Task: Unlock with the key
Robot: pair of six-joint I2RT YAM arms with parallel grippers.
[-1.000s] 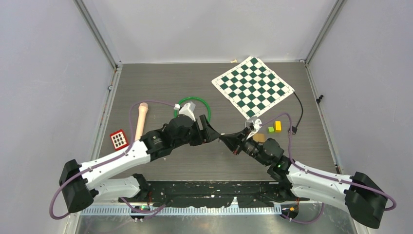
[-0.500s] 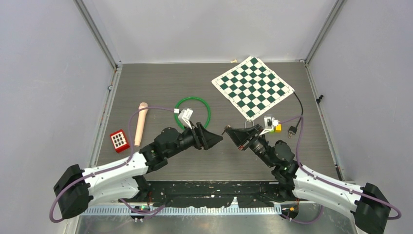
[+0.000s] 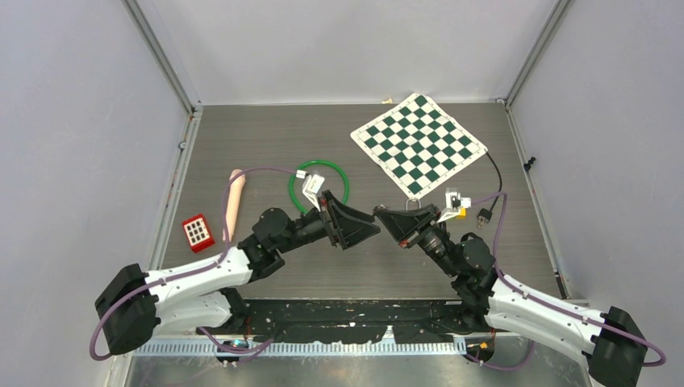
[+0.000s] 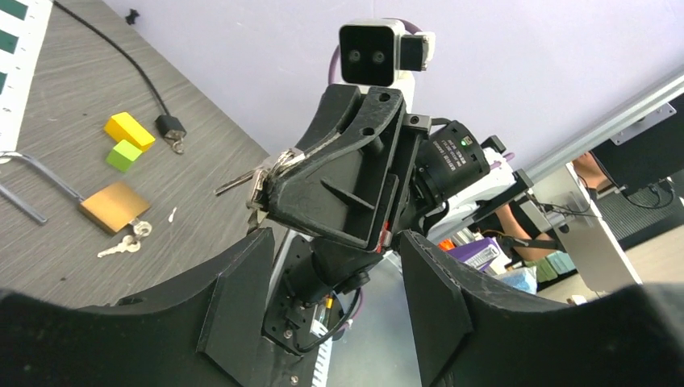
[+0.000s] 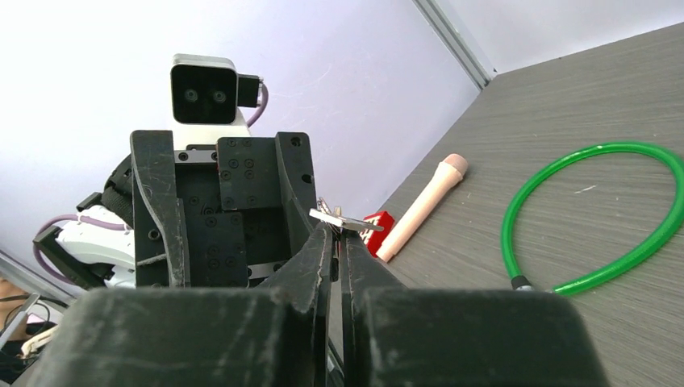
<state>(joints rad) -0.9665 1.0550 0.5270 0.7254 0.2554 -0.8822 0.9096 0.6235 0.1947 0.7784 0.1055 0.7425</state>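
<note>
My right gripper (image 3: 379,214) is raised off the table and shut on a small silver key (image 5: 347,219). The key's blade sticks out at the fingertips, with a key ring behind it, also seen in the left wrist view (image 4: 242,182). My left gripper (image 3: 369,230) faces it tip to tip, open and empty, its jaws wide apart (image 4: 337,239). The brass padlock (image 4: 113,205) lies flat on the table below the right arm, its steel shackle (image 4: 24,185) swung out. A second small key (image 4: 121,246) lies beside it.
A green hoop (image 3: 323,162) lies behind the left gripper. A checkered board (image 3: 419,141) is at the back right. A red keypad block (image 3: 197,230) and a beige handle (image 3: 233,201) lie at the left. Yellow (image 4: 129,129) and green (image 4: 123,155) blocks and a black plug (image 4: 171,125) lie at the right.
Both wrists have lifted off the table and tilted up. The left gripper has moved right, the right gripper has mainly risen, and their tips now meet again above the table.
</note>
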